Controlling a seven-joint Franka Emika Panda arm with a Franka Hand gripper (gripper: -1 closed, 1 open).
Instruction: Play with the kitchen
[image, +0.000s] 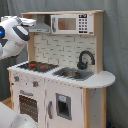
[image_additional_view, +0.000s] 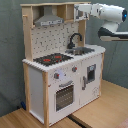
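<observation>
Both exterior views, kitchen (image: 65, 75), no legible writing

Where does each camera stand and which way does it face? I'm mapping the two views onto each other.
First exterior view: stands before the kitchen, toward its sink end, facing the front; the white arm enters from the first exterior view's left, by the hood.
Second exterior view: stands off the hob end, higher, looking along the counter; the arm reaches in from the second exterior view's right at the top shelf.
Shared: kitchen, hob, faucet, oven door, arm.
</observation>
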